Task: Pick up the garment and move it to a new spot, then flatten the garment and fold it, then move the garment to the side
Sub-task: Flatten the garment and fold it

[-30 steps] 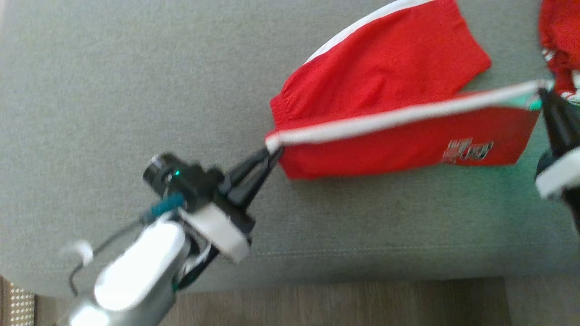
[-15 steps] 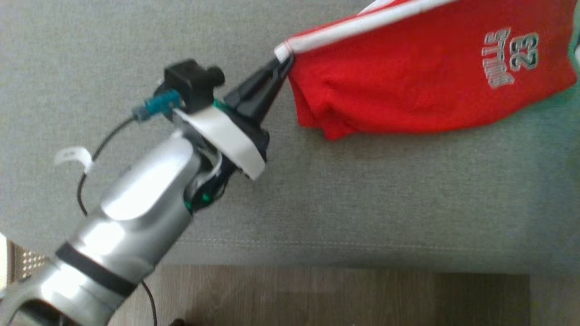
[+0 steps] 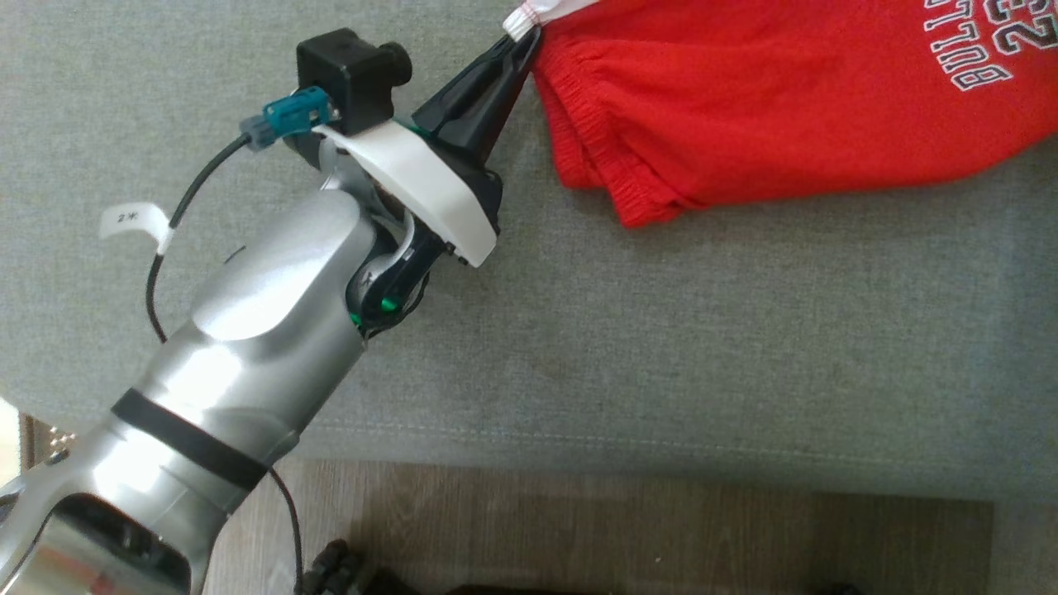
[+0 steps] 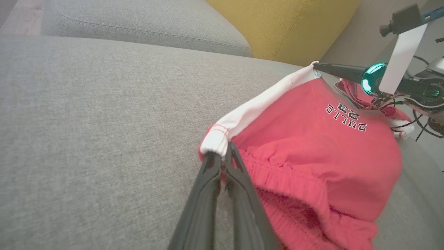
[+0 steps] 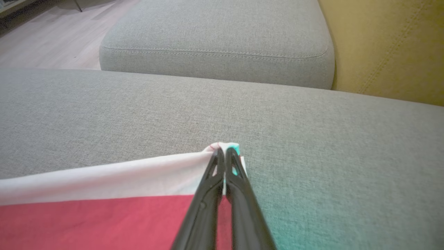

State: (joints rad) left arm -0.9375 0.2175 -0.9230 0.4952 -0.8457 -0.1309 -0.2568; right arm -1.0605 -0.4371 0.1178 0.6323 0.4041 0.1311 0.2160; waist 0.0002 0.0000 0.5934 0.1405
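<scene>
The garment [image 3: 785, 107] is now showing its printed red face broadly, where a second ago that face was a narrow strip. We are holding it stretched by its white stripe over the grey sofa cushion [image 3: 661, 347], our left claw [image 3: 522, 40] clamped tight on the waistband corner and our right claw [image 5: 222, 154] pinched onto the far corner, the yellow backrest [image 4: 284, 24] beyond.

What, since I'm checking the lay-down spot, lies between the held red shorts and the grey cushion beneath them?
Nothing visible. The left gripper and right gripper hold the shorts by the white band's ends; the cushion below shows bare fabric. Another red garment lies beyond the right gripper.
</scene>
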